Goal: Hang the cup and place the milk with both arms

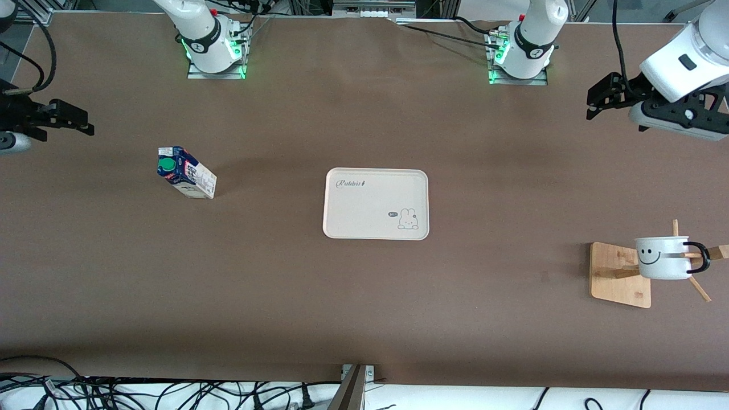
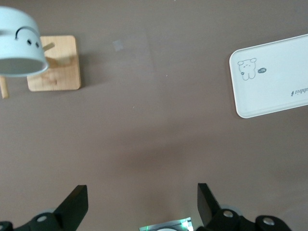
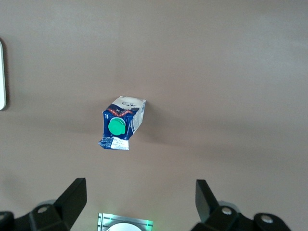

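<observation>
The cup (image 1: 660,259), a white mug with a smiley face, hangs by its black handle on a peg of the wooden rack (image 1: 612,273) at the left arm's end of the table. The left wrist view shows the cup (image 2: 19,48) and the rack (image 2: 55,65) too. The milk (image 1: 185,172) stands on the table toward the right arm's end, green cap up, and also appears in the right wrist view (image 3: 120,127). My left gripper (image 1: 595,105) (image 2: 142,192) hovers open over bare table, apart from the rack. My right gripper (image 1: 85,125) (image 3: 141,187) is open and empty above the table, away from the milk.
A cream tray (image 1: 342,210) with a rabbit drawing lies flat in the middle of the table, between milk and rack; the tray (image 2: 274,82) has nothing on it. Both arm bases stand along the table edge farthest from the camera. Cables run along the nearest edge.
</observation>
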Robot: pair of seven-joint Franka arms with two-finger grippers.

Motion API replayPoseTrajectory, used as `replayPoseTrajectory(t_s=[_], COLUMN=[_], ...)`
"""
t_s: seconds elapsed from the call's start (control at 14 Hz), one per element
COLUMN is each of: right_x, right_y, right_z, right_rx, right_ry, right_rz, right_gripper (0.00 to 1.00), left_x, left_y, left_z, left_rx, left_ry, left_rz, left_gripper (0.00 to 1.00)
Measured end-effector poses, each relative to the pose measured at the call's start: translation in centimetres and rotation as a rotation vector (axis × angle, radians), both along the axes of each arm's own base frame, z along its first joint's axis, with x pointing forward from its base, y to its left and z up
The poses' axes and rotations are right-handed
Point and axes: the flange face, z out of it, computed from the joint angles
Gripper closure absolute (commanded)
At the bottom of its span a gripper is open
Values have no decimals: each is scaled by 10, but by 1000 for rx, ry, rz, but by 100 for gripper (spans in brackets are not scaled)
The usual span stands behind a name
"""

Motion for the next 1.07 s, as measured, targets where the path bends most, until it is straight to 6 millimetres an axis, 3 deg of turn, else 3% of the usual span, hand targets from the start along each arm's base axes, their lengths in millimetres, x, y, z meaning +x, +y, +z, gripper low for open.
replayPoseTrajectory(t_s=[0.21, 0.29, 0.64, 1.07], right_x=[-9, -10, -11, -11], right_y=[5, 5, 4, 3], right_z=[20, 23, 22, 21], right_rx=[-13, -14, -14, -20], right_ry=[-44, -45, -40, -37], right_rz=[4, 0, -11, -71], right_gripper=[0, 0, 0, 0], left_x=[-8, -9, -5, 1], left_y=[67, 77, 62, 79], left_z=[-9, -12, -15, -28], left_rx=[-102, -115, -132, -108], left_ry=[24, 28, 13, 10], left_rz=[135, 152, 120, -3], left_gripper=[0, 0, 0, 0])
